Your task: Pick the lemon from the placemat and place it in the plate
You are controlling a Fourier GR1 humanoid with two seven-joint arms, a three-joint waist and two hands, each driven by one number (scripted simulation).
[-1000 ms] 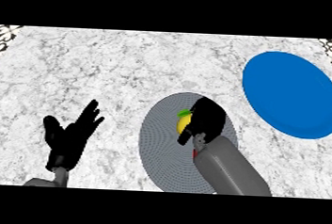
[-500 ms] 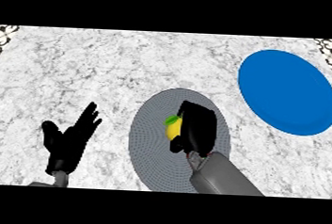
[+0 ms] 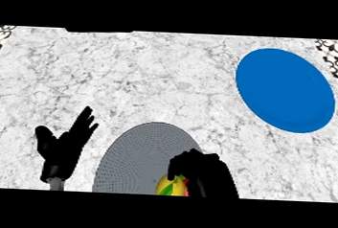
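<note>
Since earlier frame, placemat (image 3: pixel 138 155), lemon (image 3: pixel 170 186) and both hands sit lower in view; plate (image 3: pixel 286 90) appears about the same size, slightly further left. Right hand (image 3: pixel 201 172) at bottom edge, fingers curled over lemon, grasping it, hiding most of fruit. Lemon shows as yellow-green patch beneath fingers, over placemat's lower right part; whether lifted, cannot tell. Blue plate lies well apart, up and right, on marble counter (image 3: pixel 131 76). Left hand (image 3: pixel 64 147) rests open at left, fingers up, beside placemat.

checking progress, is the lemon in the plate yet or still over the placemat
Not in the plate. The lemon sits under the curled fingers of the right hand, over the grey placemat. The blue plate lies apart, upper right, holding nothing.
</note>
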